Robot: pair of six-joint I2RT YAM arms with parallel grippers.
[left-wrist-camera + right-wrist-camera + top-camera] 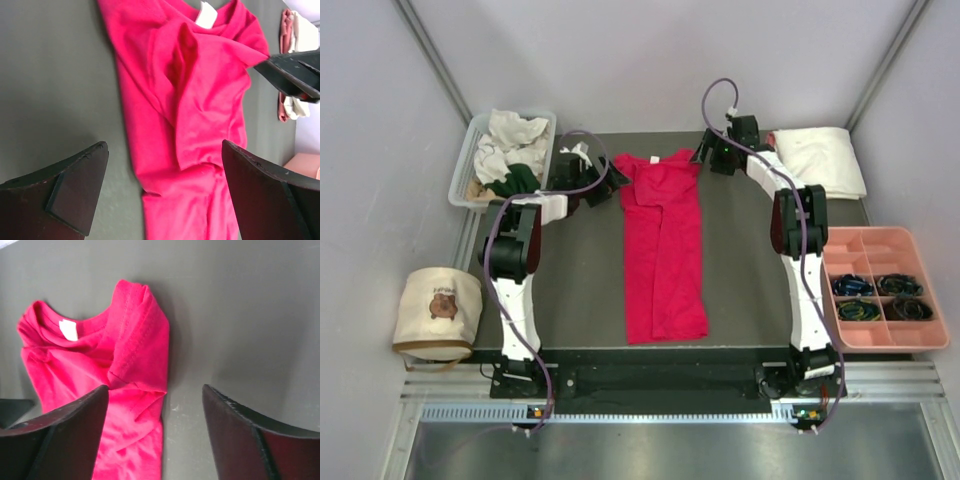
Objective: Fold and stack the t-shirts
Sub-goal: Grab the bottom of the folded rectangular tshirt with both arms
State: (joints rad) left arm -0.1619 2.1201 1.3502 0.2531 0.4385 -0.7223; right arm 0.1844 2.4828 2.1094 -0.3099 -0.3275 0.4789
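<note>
Both the left gripper (pixel 164 145) and right gripper (pixel 155 387) are hovering, spread and empty, at the shoulders of the crimson-red cloth t-shirt (pixel 663 250). Probably they are preparing a fold.

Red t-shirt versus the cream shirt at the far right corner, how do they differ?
The red t-shirt lies as a long narrow strip, sides folded in; the cream shirt is a compact folded pad. The red t-shirt sits centred, the cream shirt at the corner. Both lie flat.
</note>
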